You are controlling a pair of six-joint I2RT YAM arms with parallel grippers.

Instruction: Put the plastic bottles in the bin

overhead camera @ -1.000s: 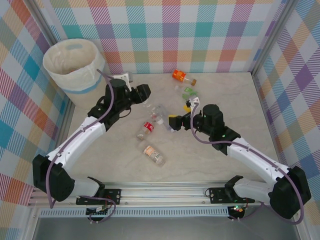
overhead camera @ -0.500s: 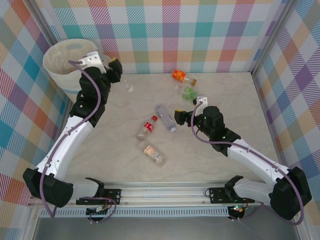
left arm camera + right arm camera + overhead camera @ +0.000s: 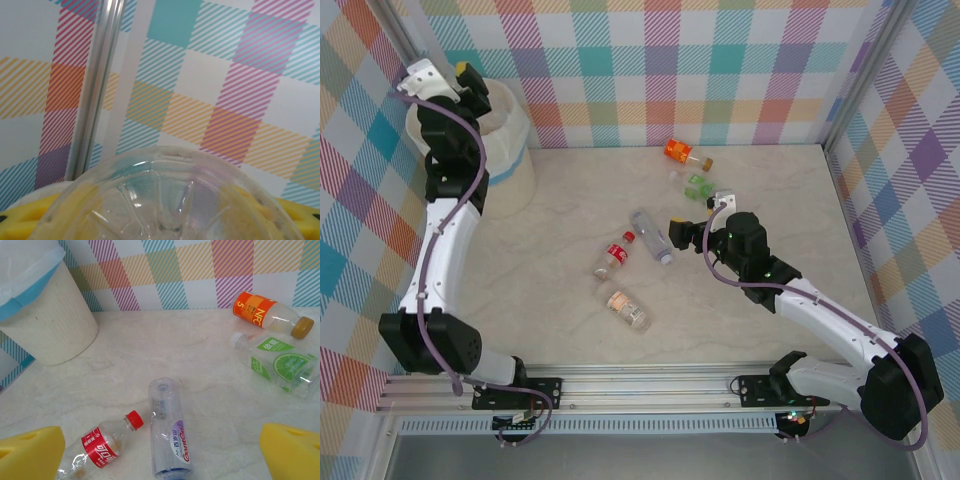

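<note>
Left arm: swung since a second ago from the middle of the bench (image 3: 550, 230), past the bin's side, up to the bin (image 3: 510, 165); left claw (image 3: 470, 80) now seen over the rim in the top view.
Left claw: closed on a clear held bottle (image 3: 165, 200), its moulded base gripped between the yellow pads (image 3: 30, 220).
Right claw (image 3: 685, 213): wide open, nothing between its pads; drawn back slightly from a second ago, unmoved over the last half second.
Bench bottles: five lying well apart from the bin, positions unchanged: orange-label bottle (image 3: 685, 153), green-label bottle (image 3: 698, 185), blue-capped clear bottle (image 3: 652, 235), red-label bottle (image 3: 613, 258), peach-label bottle (image 3: 625, 308).
Hidden: label and cap of the held bottle not seen; the held bottle cannot be made out in the top view.
Cut off: in the right wrist view the lower end of the blue-capped clear bottle is lost at the frame edge, and the red-label bottle's base is covered by a yellow pad.
</note>
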